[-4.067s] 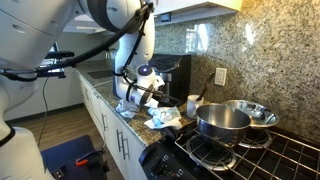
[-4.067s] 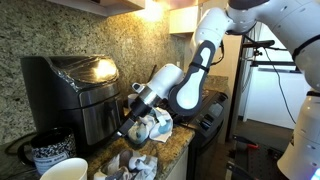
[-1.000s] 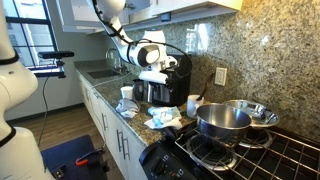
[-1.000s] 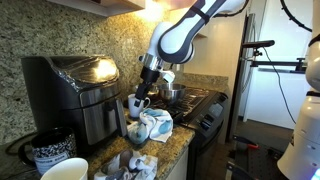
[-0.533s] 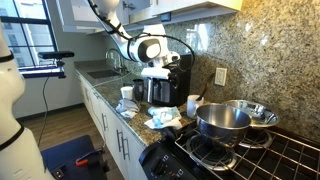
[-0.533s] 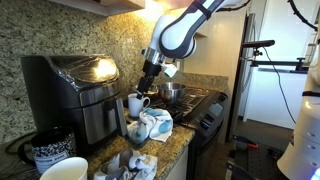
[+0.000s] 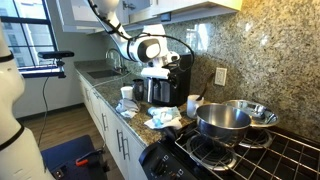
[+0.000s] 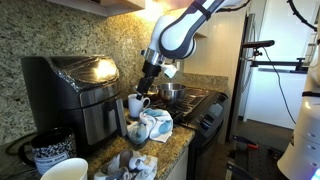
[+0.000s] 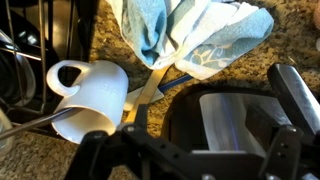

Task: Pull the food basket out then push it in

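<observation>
The food basket (image 8: 100,118) sits closed in the front of the black appliance (image 8: 70,80), which stands against the stone wall on the table (image 8: 178,143); its front looks flush with the body, and I cannot make out any gap. In an exterior view the same basket (image 7: 155,92) shows as the dark front just below me. My gripper (image 8: 146,88) hangs in the air near the basket's front, touching nothing, with its jaws spread wide and empty. In the wrist view the basket's handle stands at the right edge and a dark rounded part with a grey patch fills the space beneath, though I cannot tell what it is. A white cup (image 8: 137,104) stands just below the gripper, handle out to the side in the wrist view (image 9: 90,95). Next to it lies a crumpled blue and white cloth (image 8: 155,125). Further along, two steel pots (image 7: 222,122) sit on the stove (image 7: 230,155).
</observation>
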You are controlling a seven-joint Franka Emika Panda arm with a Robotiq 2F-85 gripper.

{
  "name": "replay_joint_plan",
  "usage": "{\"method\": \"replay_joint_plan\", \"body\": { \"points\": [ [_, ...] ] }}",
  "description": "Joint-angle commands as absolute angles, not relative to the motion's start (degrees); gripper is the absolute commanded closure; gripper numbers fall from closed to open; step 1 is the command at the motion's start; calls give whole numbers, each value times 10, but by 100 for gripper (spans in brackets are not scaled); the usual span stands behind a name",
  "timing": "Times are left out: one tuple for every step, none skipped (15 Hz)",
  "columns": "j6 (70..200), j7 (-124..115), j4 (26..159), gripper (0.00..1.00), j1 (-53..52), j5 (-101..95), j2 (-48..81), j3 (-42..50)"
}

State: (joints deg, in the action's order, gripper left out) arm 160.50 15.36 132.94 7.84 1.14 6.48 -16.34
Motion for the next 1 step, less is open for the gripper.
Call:
{"method": "replay_joint_plan", "body": {
  "points": [
    [1605, 159, 1329, 0, 41, 20, 64, -127]
  ]
}}
